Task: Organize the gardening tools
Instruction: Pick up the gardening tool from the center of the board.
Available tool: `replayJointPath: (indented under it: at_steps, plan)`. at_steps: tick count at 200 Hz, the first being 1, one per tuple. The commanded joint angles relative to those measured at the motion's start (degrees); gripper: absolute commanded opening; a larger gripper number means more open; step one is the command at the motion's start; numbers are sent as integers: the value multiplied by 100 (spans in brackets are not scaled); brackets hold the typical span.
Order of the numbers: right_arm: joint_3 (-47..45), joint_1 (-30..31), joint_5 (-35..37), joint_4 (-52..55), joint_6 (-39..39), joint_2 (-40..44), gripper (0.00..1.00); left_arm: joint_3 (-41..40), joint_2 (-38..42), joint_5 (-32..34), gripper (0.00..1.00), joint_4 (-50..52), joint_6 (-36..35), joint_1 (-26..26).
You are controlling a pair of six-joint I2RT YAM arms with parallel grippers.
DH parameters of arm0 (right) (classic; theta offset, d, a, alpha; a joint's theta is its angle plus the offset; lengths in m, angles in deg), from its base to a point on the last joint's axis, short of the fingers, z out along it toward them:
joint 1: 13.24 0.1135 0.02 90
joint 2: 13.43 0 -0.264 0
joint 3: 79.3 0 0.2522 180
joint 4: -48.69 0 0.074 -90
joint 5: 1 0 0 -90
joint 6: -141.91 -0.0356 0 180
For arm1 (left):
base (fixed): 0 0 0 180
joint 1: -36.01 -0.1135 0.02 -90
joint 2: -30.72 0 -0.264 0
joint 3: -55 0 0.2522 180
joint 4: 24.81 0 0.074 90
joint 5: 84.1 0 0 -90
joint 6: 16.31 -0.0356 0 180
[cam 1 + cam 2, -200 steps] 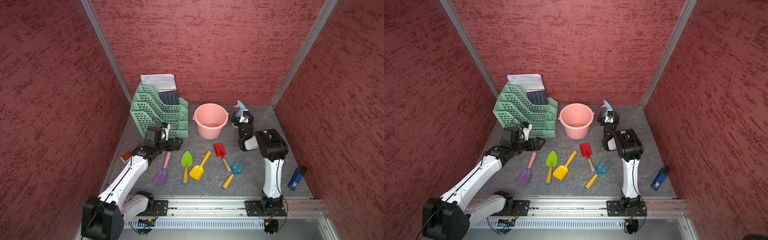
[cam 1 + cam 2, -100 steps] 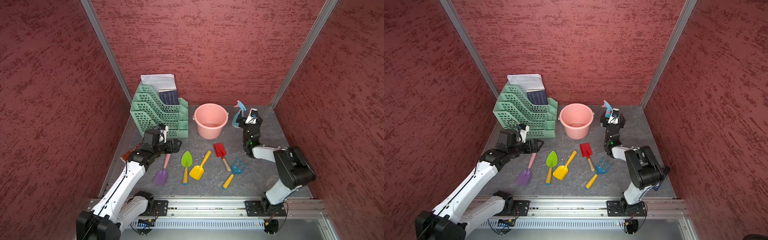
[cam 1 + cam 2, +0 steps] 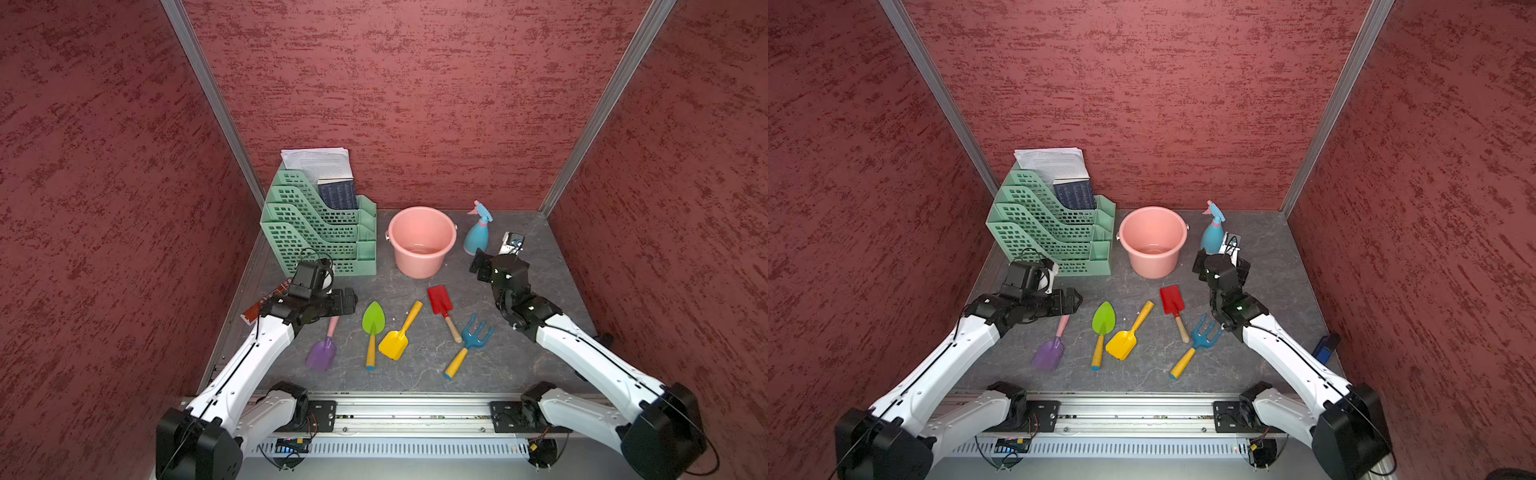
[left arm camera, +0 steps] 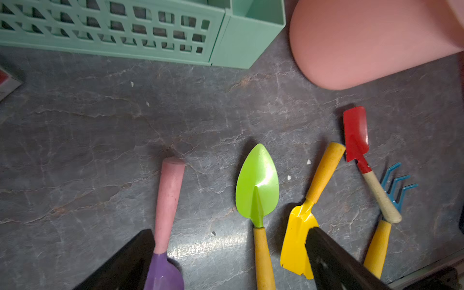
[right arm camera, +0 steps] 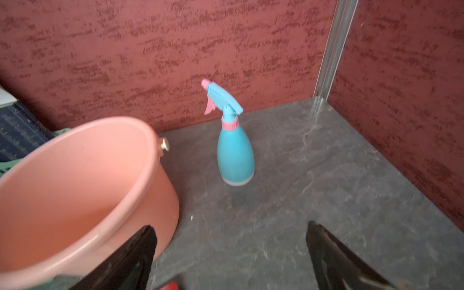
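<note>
Left gripper (image 3: 345, 301) spread wide, empty, hovering over the purple scoop (image 3: 321, 353) by its pink handle; off to its right lie the green leaf trowel (image 3: 372, 318), yellow scoop (image 3: 394, 343), red spade (image 3: 438, 300) and blue fork (image 3: 476, 336); right gripper (image 3: 482, 264) gaping too, holding nothing; spray bottle (image 3: 477, 235) upright just ahead of it, pink bucket (image 3: 419, 266) to its left.

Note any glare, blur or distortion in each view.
Left wrist view: glare on the green leaf trowel and a bright streak on the table. Right wrist view: spray bottle sharp, foreground table smeared. In both top views, corner posts splay outward.
</note>
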Motion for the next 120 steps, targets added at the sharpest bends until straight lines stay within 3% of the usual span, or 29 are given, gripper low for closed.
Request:
replayJointPath:
  at_steps: [1, 49, 120]
  plan:
    - [81, 207, -631, 1490, -836, 335, 98, 290, -363, 210, 98, 327, -285, 25]
    - [-43, 513, -1696, 1990, -1421, 716, 98, 577, -1373, 542, 96, 518, -475, -34]
    - [289, 1290, -1745, 2279, -1419, 723, 98, 1181, -3105, 844, 84, 686, -886, -128]
